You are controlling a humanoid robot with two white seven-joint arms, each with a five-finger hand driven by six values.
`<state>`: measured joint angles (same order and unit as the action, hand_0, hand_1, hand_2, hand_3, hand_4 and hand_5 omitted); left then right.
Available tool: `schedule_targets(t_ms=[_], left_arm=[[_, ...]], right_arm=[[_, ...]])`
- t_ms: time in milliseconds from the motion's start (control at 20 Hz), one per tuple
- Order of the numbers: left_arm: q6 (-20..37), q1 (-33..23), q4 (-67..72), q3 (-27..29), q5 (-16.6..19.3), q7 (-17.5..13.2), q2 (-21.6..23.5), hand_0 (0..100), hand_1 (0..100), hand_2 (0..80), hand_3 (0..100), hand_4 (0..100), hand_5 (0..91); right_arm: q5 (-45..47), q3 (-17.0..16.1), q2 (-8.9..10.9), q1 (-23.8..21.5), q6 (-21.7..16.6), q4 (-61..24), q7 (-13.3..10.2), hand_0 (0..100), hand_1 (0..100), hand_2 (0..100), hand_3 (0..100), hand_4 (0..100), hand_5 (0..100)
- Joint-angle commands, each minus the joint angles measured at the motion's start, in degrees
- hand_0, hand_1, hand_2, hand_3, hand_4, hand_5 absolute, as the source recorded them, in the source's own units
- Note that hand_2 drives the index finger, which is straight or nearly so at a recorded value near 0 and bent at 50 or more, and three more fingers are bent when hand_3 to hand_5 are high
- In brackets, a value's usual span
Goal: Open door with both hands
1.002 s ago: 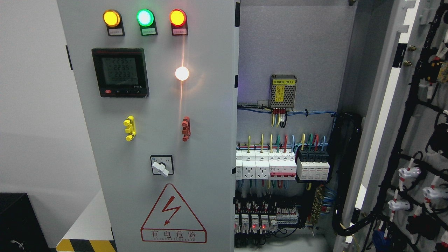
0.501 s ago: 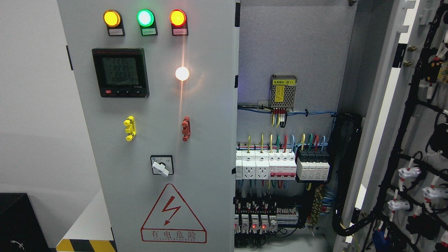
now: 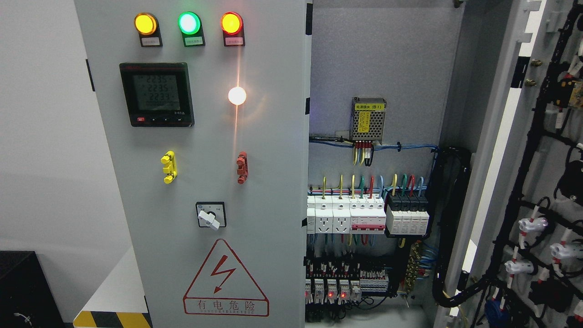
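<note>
Two cabinet doors: the left door (image 3: 205, 182) is closed, the right door (image 3: 537, 182) swung open; hand states cannot be told.

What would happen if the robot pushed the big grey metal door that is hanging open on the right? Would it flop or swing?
The open grey metal door would probably swing stiffly as one piece, since it looks like a rigid sheet-metal panel. It may feel heavy, because black cable bundles and white connectors are fixed to its inside. It likely would not tip.

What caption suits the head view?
Cabinet right door open, wiring exposed; left door shut; no hands visible.
</note>
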<state>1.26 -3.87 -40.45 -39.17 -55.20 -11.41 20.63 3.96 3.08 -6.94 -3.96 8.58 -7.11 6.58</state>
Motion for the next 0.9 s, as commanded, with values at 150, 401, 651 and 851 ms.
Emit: schedule_targets(t_ms=[150,401,651,851], left_arm=[[0.9,0.3,34.4,2.5,13.3,-0.1,-12.5,0,0,0.0,0,0,0.0],[1.6,0.3,39.7,2.7,19.2,-0.1,-15.1,0,0,0.0,0,0,0.0],[1.6,-0.1,39.0,2.7,19.6,-0.1,-14.6,0,0,0.0,0,0,0.0],[1.6,-0.1,39.0,2.9,19.7,-0.1,-15.4,0,0,0.0,0,0,0.0]], right_arm=[[0.0,0.0,0.0,0.0,-0.1,0.0,0.0,0,0,0,0,0,0],[0.0,0.0,0.0,0.0,-0.1,0.0,0.0,0,0,0,0,0,0],[0.0,0.0,0.0,0.0,-0.1,0.0,0.0,0,0,0,0,0,0],[0.0,0.0,0.0,0.0,0.0,0.0,0.0,0,0,0,0,0,0]])
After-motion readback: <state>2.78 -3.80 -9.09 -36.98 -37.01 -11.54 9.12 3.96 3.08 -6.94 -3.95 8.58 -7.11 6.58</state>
